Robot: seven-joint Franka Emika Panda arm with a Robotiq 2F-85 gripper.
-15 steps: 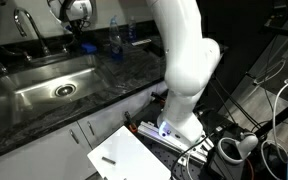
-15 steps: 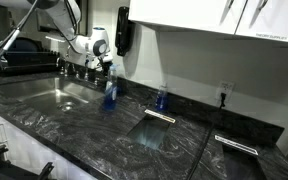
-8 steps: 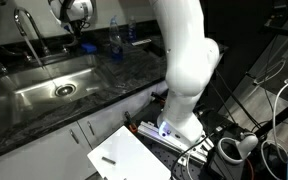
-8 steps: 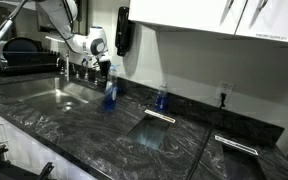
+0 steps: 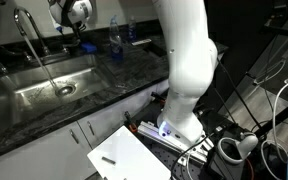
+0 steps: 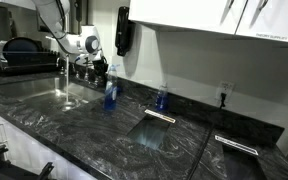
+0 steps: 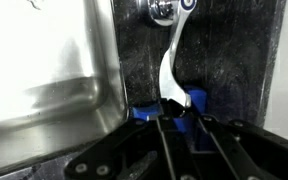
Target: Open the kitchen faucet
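Water from kitchen faucet (jaws seemingly near lever)

Exterior views share sink, wrist close (overhead)

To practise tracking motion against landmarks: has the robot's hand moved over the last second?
Yes. In an exterior view the hand has turned a little, while the fingers stay near the faucet.

Arm outstretched, end effector angled downward.
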